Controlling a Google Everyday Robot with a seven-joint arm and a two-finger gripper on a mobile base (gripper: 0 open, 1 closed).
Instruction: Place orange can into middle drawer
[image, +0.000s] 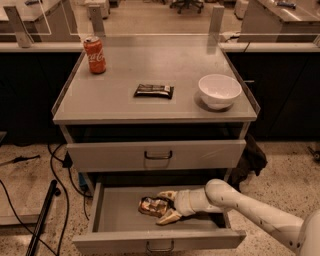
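The orange can (151, 205) lies on its side on the floor of the open middle drawer (120, 217), the lowest one of the cabinet, pulled out toward me. My gripper (166, 207) reaches into the drawer from the right. Its fingers (169, 216) sit on either side of the can's right end. The white arm (250, 210) crosses over the drawer's right side.
The taller-fronted drawer (157, 154) above is closed. On the cabinet top stand a red cola can (94, 54) at the back left, a dark snack packet (154, 91) in the middle and a white bowl (219, 90) at the right. Cables (55, 170) lie on the floor to the left.
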